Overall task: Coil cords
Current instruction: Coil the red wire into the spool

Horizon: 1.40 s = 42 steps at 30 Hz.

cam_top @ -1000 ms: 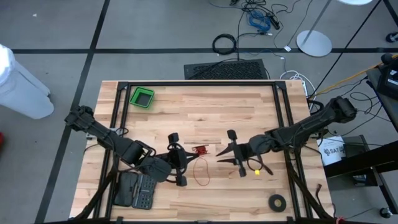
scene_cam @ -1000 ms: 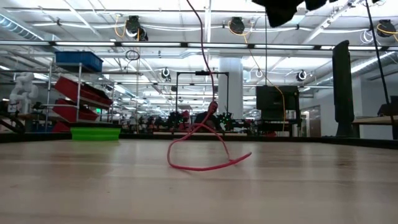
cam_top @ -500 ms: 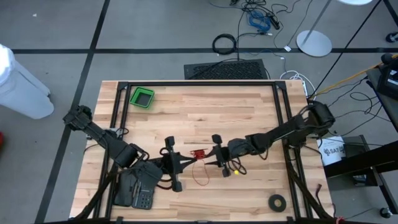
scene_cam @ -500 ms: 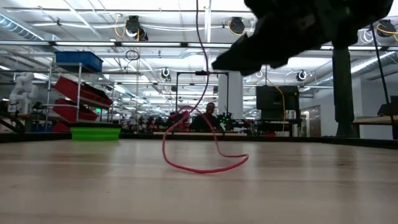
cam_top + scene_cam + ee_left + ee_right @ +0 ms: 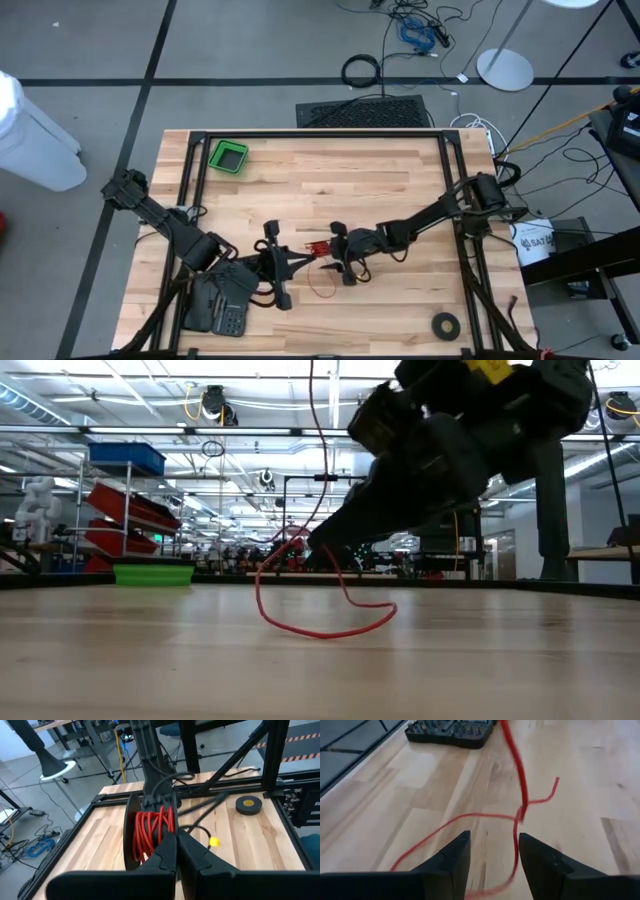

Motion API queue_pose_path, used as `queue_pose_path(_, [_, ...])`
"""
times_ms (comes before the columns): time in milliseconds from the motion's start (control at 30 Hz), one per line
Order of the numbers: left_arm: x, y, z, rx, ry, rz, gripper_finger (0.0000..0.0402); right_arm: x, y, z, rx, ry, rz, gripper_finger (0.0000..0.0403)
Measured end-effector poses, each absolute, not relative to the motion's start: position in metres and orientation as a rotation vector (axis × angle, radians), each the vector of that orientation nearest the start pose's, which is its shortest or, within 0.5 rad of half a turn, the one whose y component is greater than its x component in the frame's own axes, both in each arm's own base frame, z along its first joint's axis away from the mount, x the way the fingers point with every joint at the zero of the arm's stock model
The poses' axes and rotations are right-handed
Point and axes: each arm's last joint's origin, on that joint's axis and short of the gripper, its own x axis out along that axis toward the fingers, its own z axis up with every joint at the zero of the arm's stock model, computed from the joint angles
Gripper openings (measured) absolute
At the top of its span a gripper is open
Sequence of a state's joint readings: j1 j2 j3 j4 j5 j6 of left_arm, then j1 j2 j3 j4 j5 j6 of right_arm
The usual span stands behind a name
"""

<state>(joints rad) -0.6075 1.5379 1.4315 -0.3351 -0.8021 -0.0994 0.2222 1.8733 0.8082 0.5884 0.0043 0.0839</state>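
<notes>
Jaws of the left gripper [image 5: 281, 270] pinch a thin red cord [image 5: 318, 246]; right gripper [image 5: 343, 257], jaws spread, hovers over its loop on the wooden desk [image 5: 330, 180].

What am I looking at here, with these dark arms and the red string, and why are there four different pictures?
This is a two-armed robot at a wooden table. One camera looks straight down, one sits at table-top height, and one rides on each wrist.

The left gripper is shut, and coils of the red cord sit bunched just in front of it, so it seems to hold the coiled part. A loose loop of the same cord lies on the table. The right gripper has its fingers apart, low over that loose loop, gripping nothing.

Also on the table: a green bin at the far left corner, a black tool case beneath the left arm, and a black tape ring at the near right.
</notes>
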Motion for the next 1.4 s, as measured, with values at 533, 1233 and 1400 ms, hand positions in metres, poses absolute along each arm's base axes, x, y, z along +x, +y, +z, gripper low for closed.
queue_pose_path(533, [0.287, -0.182, 0.363, 0.210, 0.327, 0.229, 0.0004, 0.354, 0.076, 0.127, 0.033, 0.575, 0.183, 0.0089])
queue_pose_path(1233, [0.280, -0.188, 0.366, 0.212, 0.310, 0.232, 0.0004, 0.350, 0.074, 0.140, 0.054, 0.583, 0.166, 0.0071])
queue_pose_path(1400, [0.280, -0.188, 0.366, 0.211, 0.310, 0.232, 0.0004, 0.352, 0.074, 0.140, 0.041, 0.552, 0.139, 0.0118])
